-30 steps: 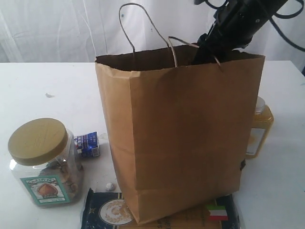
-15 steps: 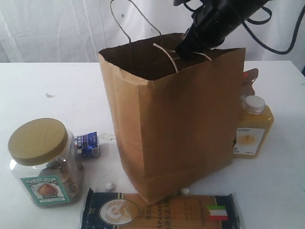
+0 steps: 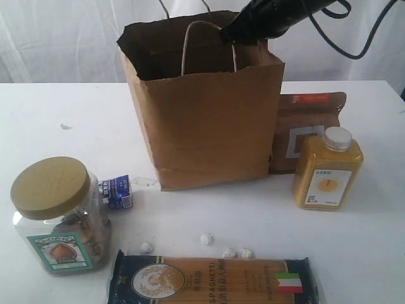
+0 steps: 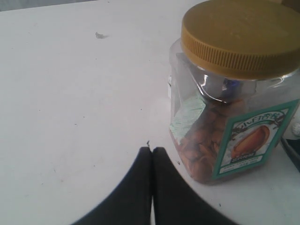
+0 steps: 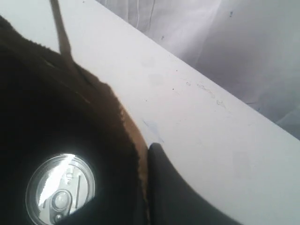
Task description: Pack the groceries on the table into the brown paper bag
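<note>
White bench (image 3: 63, 101): right claw (image 3: 229, 35) looks clenched on brown paper bag (image 3: 209, 120) rim, dark pull-tab jar (image 5: 60, 187) inside it. Left of bag, camera-side, upright tan-lidded clear jar (image 3: 57, 215) sits just beside left claw (image 4: 151, 154), clenched empty; left arm nearer.

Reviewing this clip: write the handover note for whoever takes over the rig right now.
Left end effector: shut, empty, close to the tan-lidded jar.
Right end effector: shut, seemingly pinching the rim of the brown paper bag.
Done: the pull-tab jar sits inside the bag.
Left: tan-lidded jar, blue-white carton, foil balls, spaghetti packet, yellow bottle and brown pouch, all on the table outside the bag.
</note>
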{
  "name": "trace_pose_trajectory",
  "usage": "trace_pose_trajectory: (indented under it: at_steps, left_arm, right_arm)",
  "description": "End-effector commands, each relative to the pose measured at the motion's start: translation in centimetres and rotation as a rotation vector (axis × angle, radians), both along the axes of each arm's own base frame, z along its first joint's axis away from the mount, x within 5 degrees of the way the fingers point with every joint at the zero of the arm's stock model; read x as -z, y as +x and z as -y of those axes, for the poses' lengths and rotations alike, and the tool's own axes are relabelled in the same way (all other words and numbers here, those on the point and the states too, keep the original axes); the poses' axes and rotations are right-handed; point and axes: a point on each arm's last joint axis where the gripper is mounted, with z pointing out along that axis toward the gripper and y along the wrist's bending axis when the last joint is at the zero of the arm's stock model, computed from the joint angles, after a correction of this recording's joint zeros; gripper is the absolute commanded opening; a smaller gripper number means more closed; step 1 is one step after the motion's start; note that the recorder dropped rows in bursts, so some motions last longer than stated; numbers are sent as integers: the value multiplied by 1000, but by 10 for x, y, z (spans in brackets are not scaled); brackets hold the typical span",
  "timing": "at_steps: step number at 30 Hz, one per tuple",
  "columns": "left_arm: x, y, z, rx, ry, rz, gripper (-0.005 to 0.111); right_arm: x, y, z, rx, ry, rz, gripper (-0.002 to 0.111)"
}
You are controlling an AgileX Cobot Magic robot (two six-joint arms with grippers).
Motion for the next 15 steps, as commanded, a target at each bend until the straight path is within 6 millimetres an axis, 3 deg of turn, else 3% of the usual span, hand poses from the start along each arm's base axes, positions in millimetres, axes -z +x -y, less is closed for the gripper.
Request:
trace_pose_trajectory:
  at_steps: [1, 10, 15]
  left_arm:
    - [2, 0, 0, -1, 4, -4, 0]
    - [2, 0, 0, -1, 4, -4, 0]
    - [2, 0, 0, -1, 4, -4, 0]
  right_arm:
    - [-8, 4, 0, 48, 58, 35, 0]
    - [-15, 7, -10, 37, 76, 61, 0]
    - [-10, 0, -14, 0, 48, -6, 2]
